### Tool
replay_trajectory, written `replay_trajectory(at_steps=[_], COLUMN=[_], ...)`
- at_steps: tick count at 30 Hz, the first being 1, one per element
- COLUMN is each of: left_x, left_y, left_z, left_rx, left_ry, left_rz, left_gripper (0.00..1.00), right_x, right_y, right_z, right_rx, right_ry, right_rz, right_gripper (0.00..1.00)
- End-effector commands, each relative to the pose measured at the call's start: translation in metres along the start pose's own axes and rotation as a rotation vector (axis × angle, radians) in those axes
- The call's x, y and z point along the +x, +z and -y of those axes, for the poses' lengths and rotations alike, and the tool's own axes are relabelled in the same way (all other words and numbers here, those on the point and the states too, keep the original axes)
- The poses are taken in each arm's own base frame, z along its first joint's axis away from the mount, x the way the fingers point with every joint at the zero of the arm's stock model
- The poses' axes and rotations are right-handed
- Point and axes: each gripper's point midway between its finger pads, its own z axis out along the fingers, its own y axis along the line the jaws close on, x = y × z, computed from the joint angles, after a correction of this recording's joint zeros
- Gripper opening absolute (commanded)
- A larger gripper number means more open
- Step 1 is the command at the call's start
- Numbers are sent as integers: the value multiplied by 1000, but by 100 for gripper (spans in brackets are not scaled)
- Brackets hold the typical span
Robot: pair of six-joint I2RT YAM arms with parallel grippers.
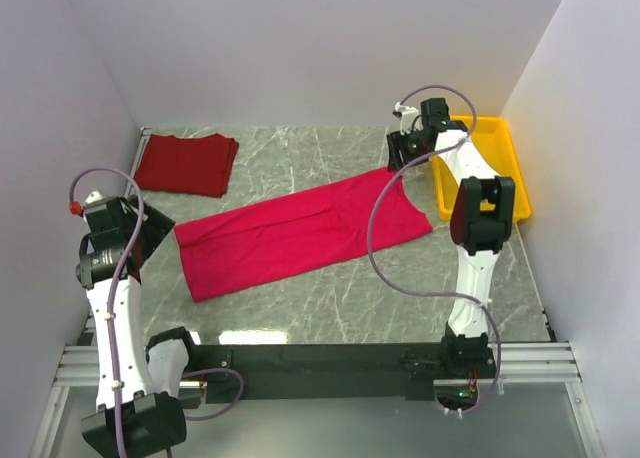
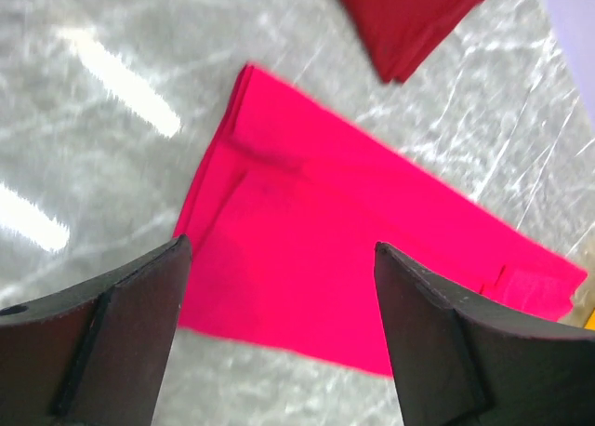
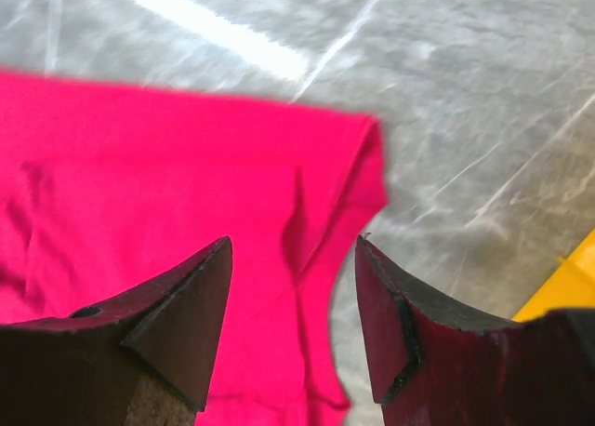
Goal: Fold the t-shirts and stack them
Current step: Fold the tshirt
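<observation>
The crimson-pink t-shirt (image 1: 305,233) lies flat as a long folded strip across the middle of the table; it also shows in the left wrist view (image 2: 372,249) and the right wrist view (image 3: 186,193). The darker brick-red t-shirt (image 1: 186,164) lies folded at the back left, also in the left wrist view (image 2: 414,17). My left gripper (image 2: 279,259) is open and empty above the pink shirt's left end, shown at the left in the top view (image 1: 150,233). My right gripper (image 3: 293,249) is open and empty above the shirt's far right corner (image 1: 405,158).
A yellow plastic tray (image 1: 500,148) stands at the back right against the wall, its corner in the right wrist view (image 3: 567,282). Grey marble tabletop (image 1: 330,298) surrounds the shirts. White walls close in left, back and right.
</observation>
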Motion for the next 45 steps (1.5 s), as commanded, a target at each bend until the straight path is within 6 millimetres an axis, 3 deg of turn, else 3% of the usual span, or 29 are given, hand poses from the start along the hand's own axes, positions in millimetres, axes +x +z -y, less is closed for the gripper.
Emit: replay_trajectory(at_steps=[1,9,12,18,26,29,32,36,39,41,45], left_x=[-36,-28,-26,-29,-29,-29,-29,-30,-30,-30,-29], left_y=[5,14,16,20,24,24,25,26,28,30,33], left_z=[20,19,17,21,22,22,22,22,22,21,18], left_rx=[63,73,66,68,66,66,65,61,56,53,34], left_ry=[46,48,48,42,31,29,27,30,32,35,39], left_rz=[129,104,96,89,77,77,74,75,69,65,57], left_gripper=[85,84,84,84,83,83,83,83,83,83,83], right_x=[-18,-15,-3,-7,2,6,7,-1,-8,-20,-46], right_y=[3,29,38,52,66,70,72,72,75,76,78], right_z=[18,33,31,33,28,23,20,13,9,10,15], right_rx=[79,121,107,103,90,80,67,45,43,78,139], right_ry=[114,134,141,136,135,125,115,98,65,24,-39], right_rz=[-11,-31,-70,-67,-105,-122,-124,-109,-88,-58,16], right_gripper=[63,61,60,59,56,51,40,24,17,0,0])
